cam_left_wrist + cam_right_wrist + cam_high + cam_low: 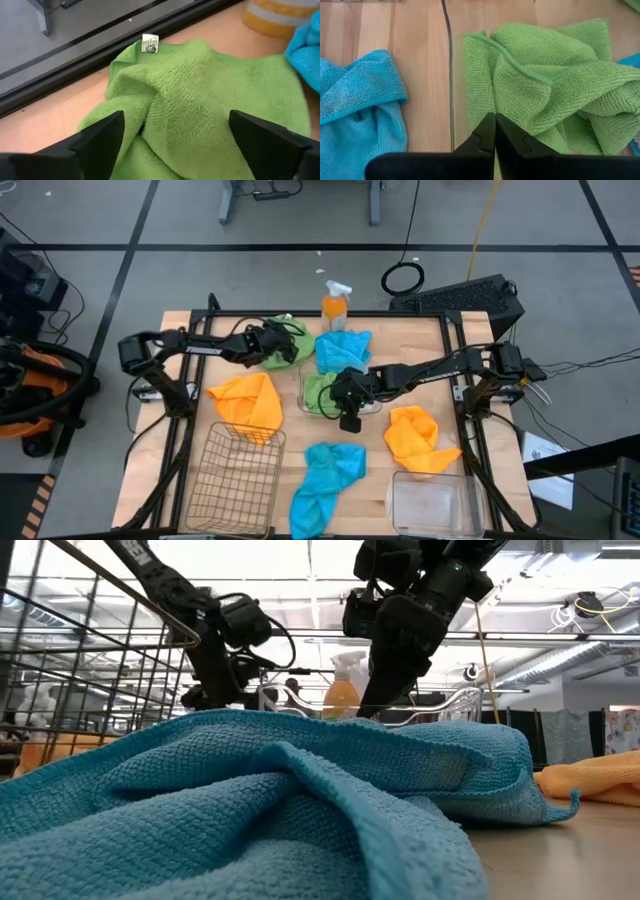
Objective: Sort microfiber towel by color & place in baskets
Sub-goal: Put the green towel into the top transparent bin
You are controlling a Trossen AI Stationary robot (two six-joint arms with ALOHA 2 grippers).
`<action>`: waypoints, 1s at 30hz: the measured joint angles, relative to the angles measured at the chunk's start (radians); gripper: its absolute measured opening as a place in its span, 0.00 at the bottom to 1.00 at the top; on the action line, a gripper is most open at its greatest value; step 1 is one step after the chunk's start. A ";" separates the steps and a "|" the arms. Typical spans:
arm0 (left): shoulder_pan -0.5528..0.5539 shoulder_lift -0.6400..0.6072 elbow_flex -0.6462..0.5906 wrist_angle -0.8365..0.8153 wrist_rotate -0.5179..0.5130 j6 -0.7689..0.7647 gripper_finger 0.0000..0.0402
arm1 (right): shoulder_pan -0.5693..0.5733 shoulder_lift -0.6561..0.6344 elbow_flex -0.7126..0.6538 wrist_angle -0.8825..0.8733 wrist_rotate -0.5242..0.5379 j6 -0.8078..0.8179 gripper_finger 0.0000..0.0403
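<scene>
High view: wire basket [236,475] and near clear basket [432,502] hold no cloth. Middle clear basket [306,392] holds one green towel [320,392]. Judged barely begun: orange towels [247,402], blue towels [325,480] and far green towel [200,100] lie loose on the table [190,330]. Left gripper [175,132] hovers low over the far green towel, fingers spread wide, empty. Right gripper [495,132], pinched closed and empty, is down inside the middle basket.

Six towels: two green [283,345] [318,390], two blue [343,348] [325,480], two orange-yellow [248,402] [415,438]. Three baskets: one wire [232,480], two clear plastic [434,505] [303,377]. One orange spray bottle [334,307] stands far.
</scene>
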 joint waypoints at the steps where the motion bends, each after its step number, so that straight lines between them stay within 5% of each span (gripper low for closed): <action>1: 0.002 0.010 0.000 0.011 0.001 0.001 0.88 | 0.000 0.000 0.000 0.003 0.000 0.000 0.00; 17: 0.023 0.030 0.000 0.021 0.098 0.056 0.61 | -0.001 0.000 0.000 0.032 -0.001 -0.015 0.00; 27: 0.020 0.030 0.001 0.037 0.113 0.111 0.09 | 0.000 0.000 0.000 0.033 -0.002 -0.015 0.00; 30: 0.020 0.021 0.001 0.050 0.112 0.158 0.03 | 0.000 0.000 0.000 0.032 -0.003 -0.015 0.00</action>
